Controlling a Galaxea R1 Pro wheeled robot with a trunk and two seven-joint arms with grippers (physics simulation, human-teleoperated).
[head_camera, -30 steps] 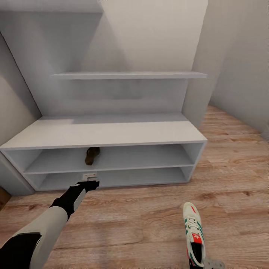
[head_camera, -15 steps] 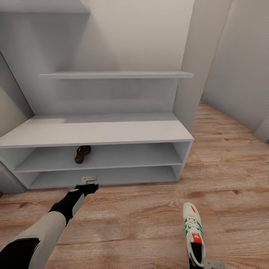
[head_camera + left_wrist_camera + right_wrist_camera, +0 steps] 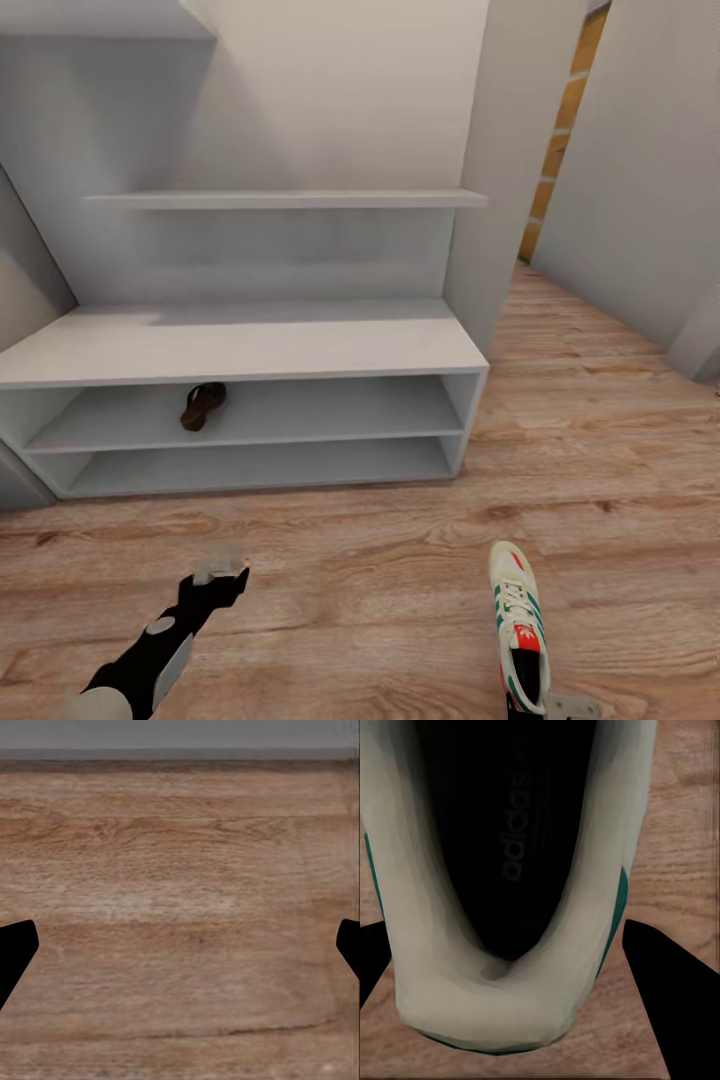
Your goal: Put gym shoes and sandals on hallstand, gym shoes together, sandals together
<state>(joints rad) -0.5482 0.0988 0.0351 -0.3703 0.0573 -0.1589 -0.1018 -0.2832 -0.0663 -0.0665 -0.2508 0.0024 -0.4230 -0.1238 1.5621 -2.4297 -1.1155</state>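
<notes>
Between the right gripper's (image 3: 521, 967) spread fingers (image 3: 660, 982) sits the gym shoe's (image 3: 502, 870) heel.

A brown sandal (image 3: 203, 405) is lying on the upper open shelf of the pale grey hallstand (image 3: 240, 345), which is standing on the wood-plank corridor floor (image 3: 380, 570), above which the right gripper is holding a white gym shoe (image 3: 518, 620).

We see the corridor floor (image 3: 180, 907), light brown wood planks with wavy grain lines. The two black fingertips (image 3: 15, 949) of our left end effector (image 3: 180, 949) poke in from both sides, far apart, with just floor between them. A grey strip (image 3: 180, 736) runs along the far edge of the floor.
</notes>
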